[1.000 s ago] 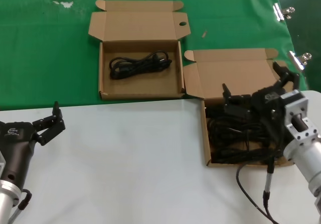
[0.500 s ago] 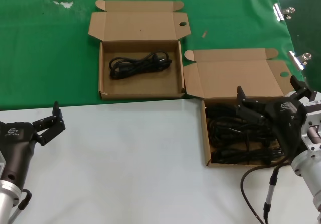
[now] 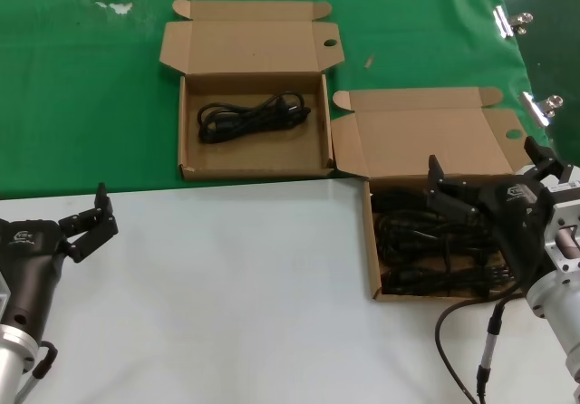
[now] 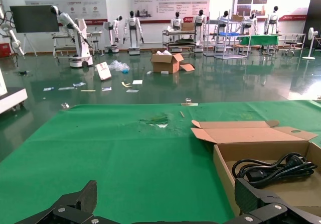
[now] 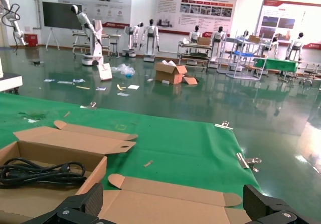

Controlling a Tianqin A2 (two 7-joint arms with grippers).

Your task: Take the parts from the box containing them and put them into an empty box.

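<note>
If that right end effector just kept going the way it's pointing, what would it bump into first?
Probably the raised lid of the box containing them. The open right end effector hovers above the cables, aiming at the lid; depth is unclear.

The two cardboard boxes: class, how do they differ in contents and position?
The far box holds a single coiled cable and lies wholly on the green cloth; the near box is crowded with several cables and sits mostly on the white table. The right gripper hovers over the near box only. Both are open, lids folded back.
</note>
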